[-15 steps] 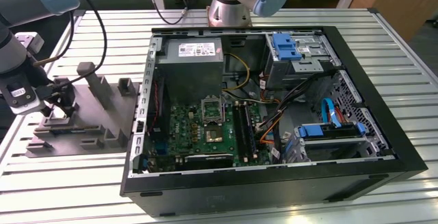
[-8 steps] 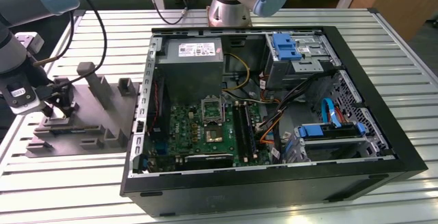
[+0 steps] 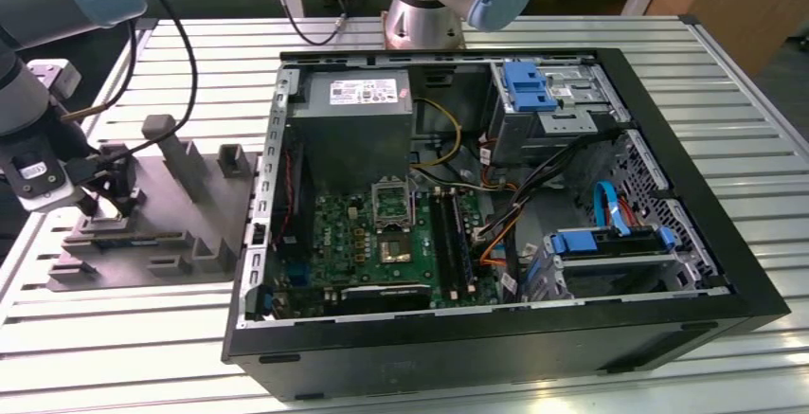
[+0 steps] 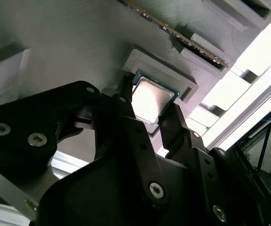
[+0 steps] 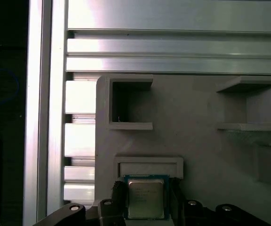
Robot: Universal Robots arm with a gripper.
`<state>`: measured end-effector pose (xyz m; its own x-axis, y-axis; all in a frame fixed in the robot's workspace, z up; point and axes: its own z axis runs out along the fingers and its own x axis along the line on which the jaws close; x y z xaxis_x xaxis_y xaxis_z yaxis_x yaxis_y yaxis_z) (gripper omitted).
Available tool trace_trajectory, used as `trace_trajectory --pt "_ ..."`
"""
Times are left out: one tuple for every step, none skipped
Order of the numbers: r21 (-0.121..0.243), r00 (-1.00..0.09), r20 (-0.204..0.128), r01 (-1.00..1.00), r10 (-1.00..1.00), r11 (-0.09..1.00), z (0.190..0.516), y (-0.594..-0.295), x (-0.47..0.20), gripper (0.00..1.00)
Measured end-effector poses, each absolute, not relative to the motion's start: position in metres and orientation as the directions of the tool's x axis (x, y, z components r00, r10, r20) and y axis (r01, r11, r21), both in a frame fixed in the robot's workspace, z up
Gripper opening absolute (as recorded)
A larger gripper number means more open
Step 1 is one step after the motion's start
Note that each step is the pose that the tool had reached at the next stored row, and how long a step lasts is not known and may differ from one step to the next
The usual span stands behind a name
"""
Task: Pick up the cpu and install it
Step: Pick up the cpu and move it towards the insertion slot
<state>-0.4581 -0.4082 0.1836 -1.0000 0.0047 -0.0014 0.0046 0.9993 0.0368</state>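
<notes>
Pale silvery metal: the lid of the cpu point(image 5: 146, 197), lying flat in a shallow framed recess of the grey moulded tray point(image 5: 201, 141). The gripper point(image 4: 150, 112) is down over it, and the black fingers point(image 4: 126, 110) are closed against two opposite edges, so the chip is grasped between them while it sits in its recess. The first wrist view looks straight along the fingers. It shows a green rim round the lid and the raised lip of the recess just past the fingertips. Two open square pockets of the tray lie farther out beyond them, then the ribbed aluminium desk point(image 5: 173, 47). The second wrist view takes the same grasp at a slant, with glare on the lid and the stepped frame of the recess. Beyond the fingertips a thin card point(image 4: 182, 40) stands on edge in a slot of the tray. The exterior view gives the wider layout: the arm point(image 3: 32, 101) leans over the tray with the gripper low among its raised blocks. Well apart from the fingers, toward the exterior view's right, an open black computer case point(image 3: 506, 348) lies on the desk. Inside it are a grey power supply point(image 3: 367, 101), blue drive brackets point(image 3: 529, 87), loose cables and a green motherboard point(image 3: 360, 243). A square metal-framed socket point(image 3: 390, 203) sits near the board's middle.
</notes>
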Motion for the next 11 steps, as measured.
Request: trace_trajectory --pt "0.037 -1.000 -0.001 0.005 0.005 0.999 0.184 -0.408 -0.458 0.47" --pt "0.037 -1.000 -0.001 0.005 0.005 0.999 0.185 -0.408 -0.458 0.47" --pt "0.037 -1.000 -0.001 0.005 0.005 0.999 0.186 -0.408 -0.458 0.47" --pt "0.037 -1.000 -0.001 0.005 0.005 0.999 0.188 -0.408 -0.458 0.47" --pt "0.037 -1.000 -0.001 0.005 0.005 0.999 0.189 -0.408 -0.458 0.47" --pt "0.037 -1.000 -0.001 0.005 0.005 0.999 0.191 -0.408 -0.458 0.47" --pt "0.037 -1.000 -0.001 0.005 0.005 0.999 0.192 -0.408 -0.458 0.47" --pt "0.037 -1.000 -0.001 0.005 0.005 0.999 0.194 -0.408 -0.458 0.47" --pt "0.037 -1.000 -0.001 0.005 0.005 0.999 0.195 -0.408 -0.458 0.47" --pt "0.037 -1.000 -0.001 0.005 0.005 0.999 0.195 -0.408 -0.458 0.47" --pt "0.037 -1.000 -0.002 0.005 0.005 0.999 0.195 -0.408 -0.458 0.47"
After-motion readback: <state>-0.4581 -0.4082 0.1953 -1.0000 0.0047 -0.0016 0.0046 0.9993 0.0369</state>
